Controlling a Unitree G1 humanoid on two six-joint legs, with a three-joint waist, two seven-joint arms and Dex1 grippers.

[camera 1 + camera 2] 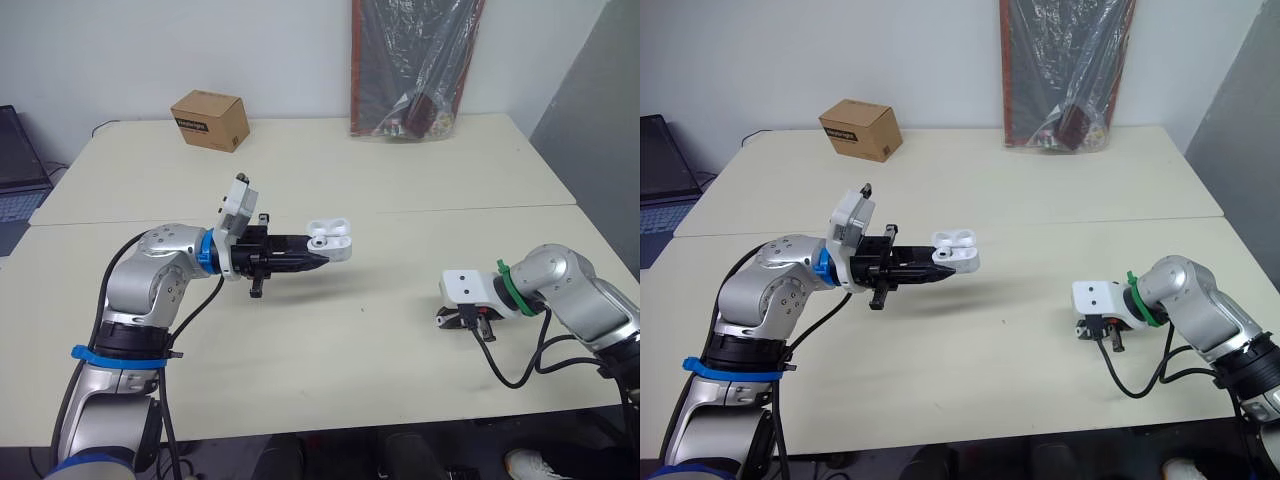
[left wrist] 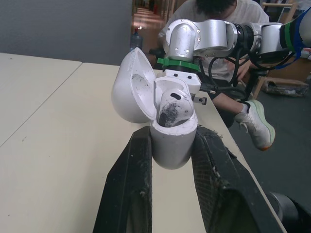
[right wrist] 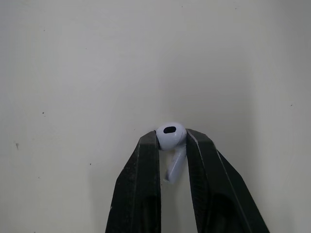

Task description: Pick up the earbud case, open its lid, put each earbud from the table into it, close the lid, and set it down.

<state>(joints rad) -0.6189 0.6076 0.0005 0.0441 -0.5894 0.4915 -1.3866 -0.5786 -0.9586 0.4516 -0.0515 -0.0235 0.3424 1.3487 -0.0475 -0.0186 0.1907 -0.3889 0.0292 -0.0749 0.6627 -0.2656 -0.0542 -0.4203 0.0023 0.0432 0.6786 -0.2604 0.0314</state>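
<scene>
A white earbud case (image 1: 331, 238) hangs above the middle of the table, held in my left gripper (image 2: 170, 145), which is shut on its body. Its lid (image 2: 132, 87) stands open, and one earbud (image 2: 172, 108) sits inside. My right gripper (image 3: 171, 141) points down at the table on the right side (image 1: 468, 318) and is shut on a second white earbud (image 3: 171, 136). That earbud's stem (image 3: 176, 165) hangs between the fingers (image 3: 145, 165). The case is well to the left of my right gripper.
A brown cardboard box (image 1: 210, 119) stands at the back left of the table (image 1: 400, 170). A clear plastic bag of dark items (image 1: 415, 65) leans against the wall at the back right. A laptop (image 1: 18, 165) sits off the left edge. A seated person (image 2: 218, 19) appears at the near right edge of the table.
</scene>
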